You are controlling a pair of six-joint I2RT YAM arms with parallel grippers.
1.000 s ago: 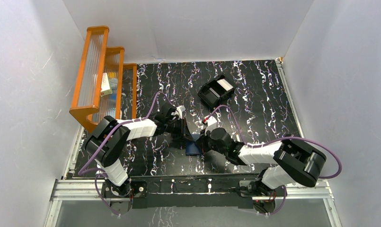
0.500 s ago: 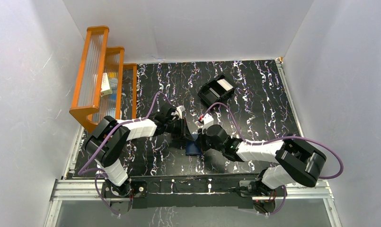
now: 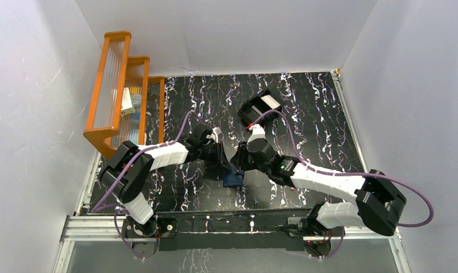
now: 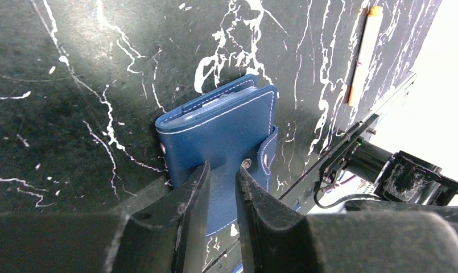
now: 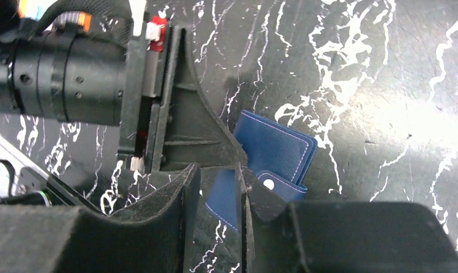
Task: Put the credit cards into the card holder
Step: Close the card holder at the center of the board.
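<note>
The card holder (image 4: 221,125) is a navy wallet lying folded shut on the black marbled table, its snap tab (image 5: 275,183) loose at the side. Pale card edges (image 4: 229,98) show between its covers. My left gripper (image 4: 223,166) hovers right over the card holder (image 3: 233,178) with its jaws a narrow gap apart and nothing between them. My right gripper (image 5: 218,169) is partly open above the wallet's far end, one fingertip beside the snap tab. In the top view both grippers, left (image 3: 223,161) and right (image 3: 238,165), meet above the wallet. A white card (image 3: 268,102) lies in the black box.
The black open-top box (image 3: 255,114) stands behind the grippers at mid-table. An orange rack (image 3: 124,85) holding small items lines the left wall. A thin pale stick (image 4: 363,54) lies near the table's front edge. White walls enclose the table.
My right gripper has opened from shut and its wrist has drawn back toward the far side. The left jaws have parted slightly. The wallet has stayed in place.
</note>
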